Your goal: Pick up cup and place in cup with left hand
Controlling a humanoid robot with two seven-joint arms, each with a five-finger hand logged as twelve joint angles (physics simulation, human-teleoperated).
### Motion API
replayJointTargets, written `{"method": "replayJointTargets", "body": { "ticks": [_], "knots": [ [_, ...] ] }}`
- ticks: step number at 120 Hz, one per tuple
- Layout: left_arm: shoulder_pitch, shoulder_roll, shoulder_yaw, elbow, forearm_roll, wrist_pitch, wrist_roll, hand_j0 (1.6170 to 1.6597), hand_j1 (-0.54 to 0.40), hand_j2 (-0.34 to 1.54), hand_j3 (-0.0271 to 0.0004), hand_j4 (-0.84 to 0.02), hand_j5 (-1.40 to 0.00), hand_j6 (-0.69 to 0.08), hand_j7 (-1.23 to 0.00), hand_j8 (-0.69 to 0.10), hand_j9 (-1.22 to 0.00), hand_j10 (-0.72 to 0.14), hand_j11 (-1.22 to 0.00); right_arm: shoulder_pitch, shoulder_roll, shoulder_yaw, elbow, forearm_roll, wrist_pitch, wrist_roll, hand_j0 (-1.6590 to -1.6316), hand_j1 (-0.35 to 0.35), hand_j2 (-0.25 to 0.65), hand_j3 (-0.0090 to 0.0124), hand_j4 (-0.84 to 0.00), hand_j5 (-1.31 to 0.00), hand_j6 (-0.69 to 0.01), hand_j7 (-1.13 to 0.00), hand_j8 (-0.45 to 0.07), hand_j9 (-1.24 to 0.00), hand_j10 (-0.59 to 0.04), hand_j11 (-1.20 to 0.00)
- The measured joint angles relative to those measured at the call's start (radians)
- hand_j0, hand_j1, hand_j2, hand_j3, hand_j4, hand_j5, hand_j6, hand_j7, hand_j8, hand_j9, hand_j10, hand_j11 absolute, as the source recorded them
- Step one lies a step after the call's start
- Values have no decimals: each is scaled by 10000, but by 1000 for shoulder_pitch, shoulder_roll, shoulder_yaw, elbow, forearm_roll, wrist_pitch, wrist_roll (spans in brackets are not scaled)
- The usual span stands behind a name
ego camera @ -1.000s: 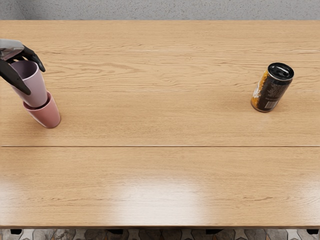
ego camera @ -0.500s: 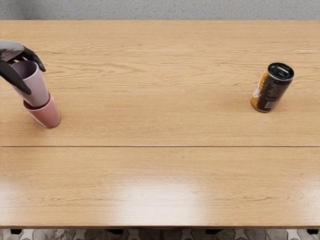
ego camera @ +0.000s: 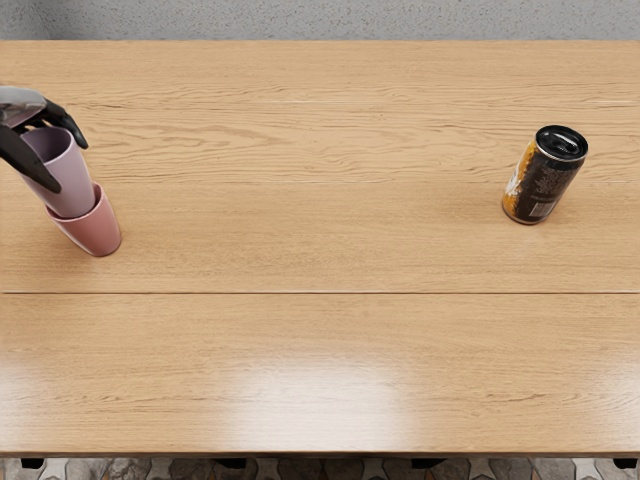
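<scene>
One hand (ego camera: 20,104), two cups (ego camera: 70,184), one can (ego camera: 543,180)

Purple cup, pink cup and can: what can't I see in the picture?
Head view:
- Purple cup: its bottom, hidden by the pink cup.
- Robot hand: its arm, cut off by the left edge.
- Can: its back, turned away; its little writing, too small.
</scene>
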Motion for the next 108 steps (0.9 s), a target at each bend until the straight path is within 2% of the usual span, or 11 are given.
{"method": "replayJointTargets", "body": {
  "ticks": [28, 34, 48, 65, 108],
  "knots": [
    [0, 1, -1, 1, -1, 1, 0, 16539, -2011, 990, 0, -4847, -8296, -1670, -8575, -868, -8214, -1920, -7793, 0, 0, 0, 0, 0, 0, 0, -16581, -3491, 4, 0, 0, 0, 0, 0, 2, 0, 3, 0],
    [1, -1, -1, 1, -5, 4, 0, 16551, -1931, 1027, 0, -4848, -7831, -1807, -8128, -1070, -7796, -2130, -7389, 0, 0, 0, 0, 0, 0, 0, -16581, -3491, 4, 0, 0, 0, 0, 0, 1, 0, 3, 0],
    [0, 3, -3, 5, -34, 9, -1, 16566, -1352, 956, 0, -4227, -6380, -2407, -6558, -1935, -6364, -2857, -6097, 0, 0, 0, 0, 0, 0, 0, -16581, -3491, 3, 0, -1, 0, -1, 0, 0, 0, 1, 0],
    [0, 4, -5, 7, -54, 12, -1, 16573, -742, 802, 0, -3651, -5177, -2749, -5264, -2515, -5165, -2970, -5030, 0, 0, 0, 0, 0, 0, 0, -16581, -3491, 2, 0, -2, 0, -3, 0, -2, 0, 0, 0],
    [0, 3, -11, 8, -61, 14, -1, 16579, -62, 640, 0, -3041, -3988, -2893, -4000, -2853, -3981, -2837, -3954, 0, 0, 0, 1, 0, 0, 0, -16581, -3491, 1, 0, -2, 0, -4, 0, -3, 0, -2, 0]
  ]
}}
